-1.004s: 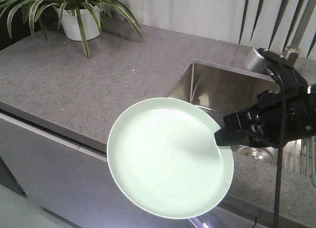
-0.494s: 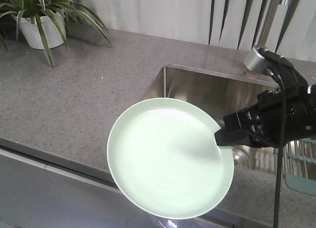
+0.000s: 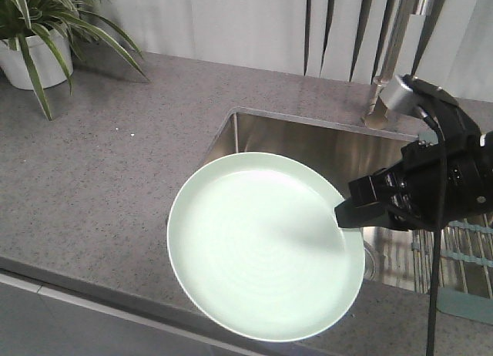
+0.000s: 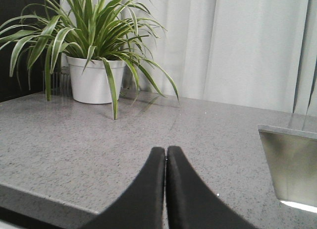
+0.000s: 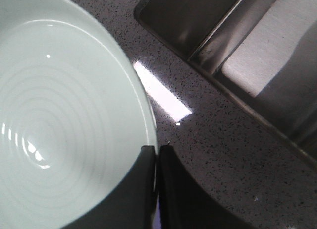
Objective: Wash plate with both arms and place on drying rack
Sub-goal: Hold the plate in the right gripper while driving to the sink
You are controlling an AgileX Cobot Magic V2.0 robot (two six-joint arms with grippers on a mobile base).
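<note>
plate | right gripper pinching its rim, over sink near edge | left gripper pressed together, empty | risk: rim-only pinch, plate may tilt and slip

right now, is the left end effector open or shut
Shut. In the left wrist view the left end effector has its two black fingers pressed together along their length, nothing between them, above the grey countertop.
</note>
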